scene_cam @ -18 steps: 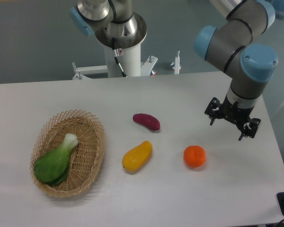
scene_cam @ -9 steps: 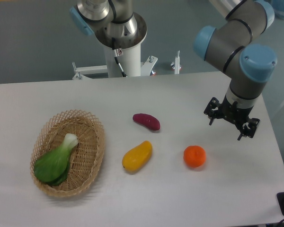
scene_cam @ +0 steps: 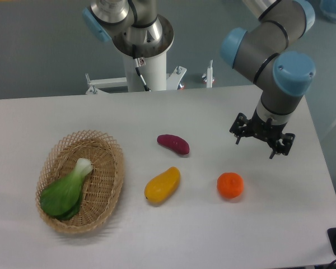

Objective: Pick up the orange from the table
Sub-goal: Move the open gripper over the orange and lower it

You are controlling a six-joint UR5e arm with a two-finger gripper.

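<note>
One orange (scene_cam: 230, 185) sits alone on the table (scene_cam: 157, 117), towards its right side, and nothing is touching it. Up above and a little to the right of it hangs the gripper (scene_cam: 260, 143), its jaws spread apart with nothing between them, well clear of the fruit. Off to the left lie a yellow mango-like fruit (scene_cam: 162, 184) and a purple sweet potato (scene_cam: 173, 143). Further left, a wicker basket (scene_cam: 109, 162) holds a green leafy vegetable (scene_cam: 65, 191).

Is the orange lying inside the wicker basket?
No, the orange lies on the bare table, far to the right of the basket, which holds only a green vegetable.
</note>
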